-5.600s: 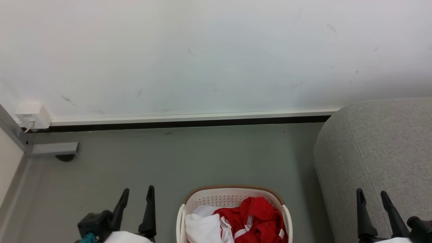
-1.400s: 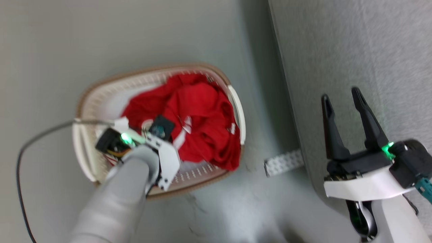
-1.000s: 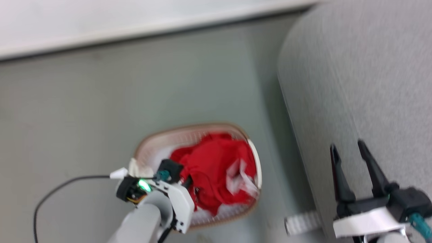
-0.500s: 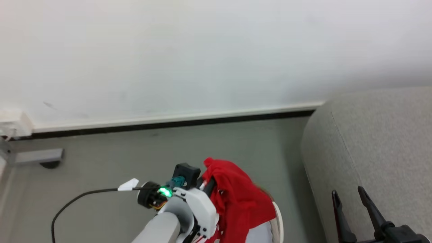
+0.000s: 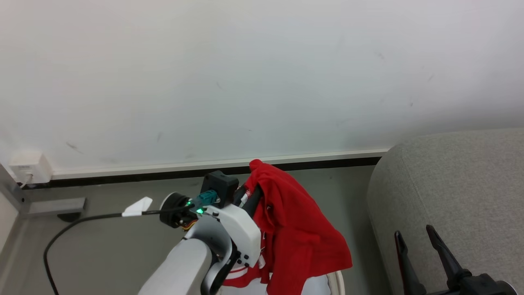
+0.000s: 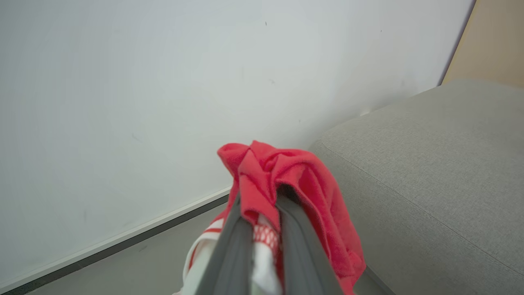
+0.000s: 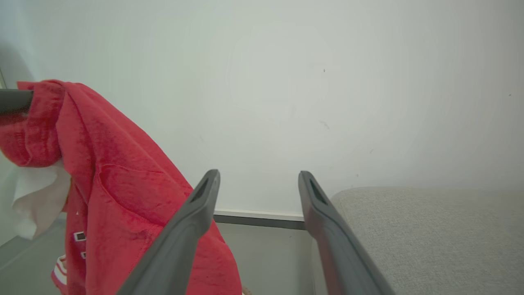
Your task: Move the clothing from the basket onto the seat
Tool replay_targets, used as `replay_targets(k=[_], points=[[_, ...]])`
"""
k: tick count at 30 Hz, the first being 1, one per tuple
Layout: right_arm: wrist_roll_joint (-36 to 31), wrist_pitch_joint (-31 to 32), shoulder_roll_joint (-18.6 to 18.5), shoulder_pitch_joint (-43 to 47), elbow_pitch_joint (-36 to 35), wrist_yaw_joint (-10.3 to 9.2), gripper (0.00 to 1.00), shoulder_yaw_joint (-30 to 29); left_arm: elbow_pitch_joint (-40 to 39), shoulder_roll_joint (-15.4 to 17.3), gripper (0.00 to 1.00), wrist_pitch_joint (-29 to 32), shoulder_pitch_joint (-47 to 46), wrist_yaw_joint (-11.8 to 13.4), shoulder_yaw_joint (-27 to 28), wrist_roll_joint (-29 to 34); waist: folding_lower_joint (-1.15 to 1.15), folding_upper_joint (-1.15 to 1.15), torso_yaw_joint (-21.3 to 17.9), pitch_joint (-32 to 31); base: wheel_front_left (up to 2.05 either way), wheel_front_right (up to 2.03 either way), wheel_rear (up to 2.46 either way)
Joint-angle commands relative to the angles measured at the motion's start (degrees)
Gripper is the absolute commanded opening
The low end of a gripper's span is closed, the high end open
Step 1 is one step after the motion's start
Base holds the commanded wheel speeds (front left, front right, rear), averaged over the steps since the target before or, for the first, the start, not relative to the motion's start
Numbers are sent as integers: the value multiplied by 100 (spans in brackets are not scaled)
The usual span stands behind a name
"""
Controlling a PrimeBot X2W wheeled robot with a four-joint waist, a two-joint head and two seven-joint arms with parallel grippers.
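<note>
Red clothing hanging lengthwise downward from left tool clamped on its top fold, right tool spread, empty

No legible text, brand, number or sign. Small white square marks low on the clothing, too small to read. White tag on the black cable, left of the clothing: no writing made out. White wall box, far left of the clothing: no marking legible.
</note>
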Motion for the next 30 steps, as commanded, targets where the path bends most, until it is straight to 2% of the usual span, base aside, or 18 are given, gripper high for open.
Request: replay_targets(k=[1, 8, 12, 17, 18, 24, 30], points=[[-84, 0, -22, -43, -63, 0, 100, 43, -144, 73, 0, 44, 85, 37, 13, -27, 1, 0, -46, -14, 0, 0, 0], [0, 0, -408, -210, -177, 0, 100, 586, -472, 204, 0, 197, 194, 93, -5, -54, 1, 0, -158, -22, 0, 0, 0], [180, 10, -878, -455, -142, 0, 100, 1251, -580, 236, 0, 260, 203, 112, -35, -54, 1, 0, -185, -11, 0, 0, 0], [515, 334, -1437, -1089, -36, -1, 100, 2212, -673, 239, 0, 304, 193, 95, -102, -56, 1, 0, -193, 12, 0, 0, 0], [515, 334, -1437, -1089, -36, -1, 100, 2212, -673, 239, 0, 304, 193, 95, -102, -56, 1, 0, -193, 12, 0, 0, 0], [947, 549, -1678, -2029, 387, -1, 100, 3158, -734, 146, 0, 354, 115, 44, -236, -56, 1, 0, -136, 54, 0, 0, 0], [1261, 526, -1448, -2945, 1239, -5, 100, 4131, -763, 33, 0, 382, -1, -45, -420, -56, 1, 0, -32, 80, 0, 0, 0]])
